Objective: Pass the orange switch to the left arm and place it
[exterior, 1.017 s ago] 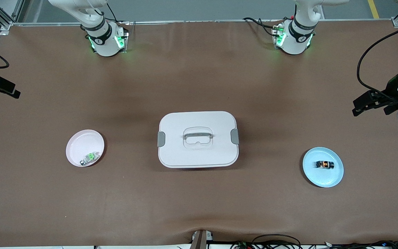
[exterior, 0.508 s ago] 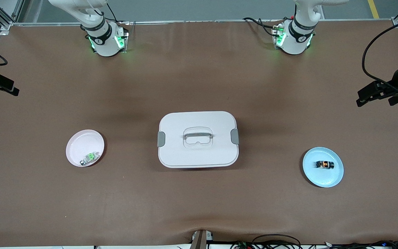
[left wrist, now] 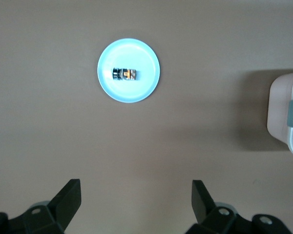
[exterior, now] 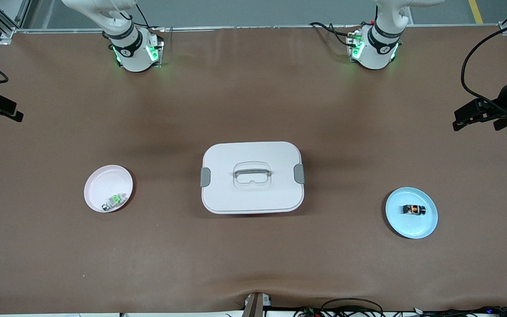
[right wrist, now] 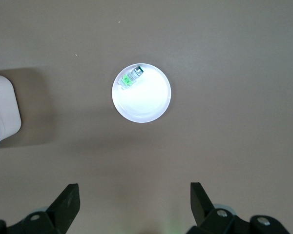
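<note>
Left gripper [exterior: 460, 121] risen, jaws apart; right gripper [exterior: 16, 115] apart, brown table [exterior: 253, 264], grey floor [exterior: 253, 13]

One large white rounded-rectangular box [exterior: 252, 177] with grey latches. Two small round plates: one pink [exterior: 108, 188], one pale blue [exterior: 411, 213]. Two tiny switch parts: one orange-and-black [exterior: 413, 209], one green-and-silver [exterior: 115, 200]. Two white robot arms, each with one black pincer.

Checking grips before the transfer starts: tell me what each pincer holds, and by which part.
Nothing is held. The left pincer and right pincer are both open and empty; the orange switch lies on the blue plate.
</note>
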Controlling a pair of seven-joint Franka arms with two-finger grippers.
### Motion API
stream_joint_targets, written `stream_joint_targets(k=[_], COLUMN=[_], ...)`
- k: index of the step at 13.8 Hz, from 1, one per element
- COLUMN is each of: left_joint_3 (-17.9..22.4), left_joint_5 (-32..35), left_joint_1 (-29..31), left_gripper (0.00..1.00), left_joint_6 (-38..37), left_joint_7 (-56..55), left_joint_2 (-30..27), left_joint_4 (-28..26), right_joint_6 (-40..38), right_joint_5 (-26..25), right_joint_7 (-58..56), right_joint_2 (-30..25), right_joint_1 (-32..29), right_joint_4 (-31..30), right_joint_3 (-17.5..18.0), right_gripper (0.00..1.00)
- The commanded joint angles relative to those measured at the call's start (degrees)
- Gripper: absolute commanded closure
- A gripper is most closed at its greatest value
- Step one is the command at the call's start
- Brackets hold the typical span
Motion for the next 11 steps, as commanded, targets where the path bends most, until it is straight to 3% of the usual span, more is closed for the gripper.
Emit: stream_joint_targets(k=[1,11], left_joint_3=[-0.5,-0.4], left_joint_5=[-0.2,-0.7], left_joint_1=[0.5,0.5], left_gripper=[0.0,0.0], left_joint_6=[-1.8,-1.8], left_joint_7=[0.5,0.2], left_joint_2=[0.0,0.2], left_joint_4=[0.6,0.6], right_joint_6=[-0.4,1.7], right_joint_5=[0.0,-2.9], right_joint_7=[-0.7,-0.2], right_joint_2=[-1.0,-0.9], right_joint_1=[0.0,0.1], right_joint_4=[-0.2,-0.2], right_joint_3=[0.1,0.1], right_gripper=[0.0,0.0])
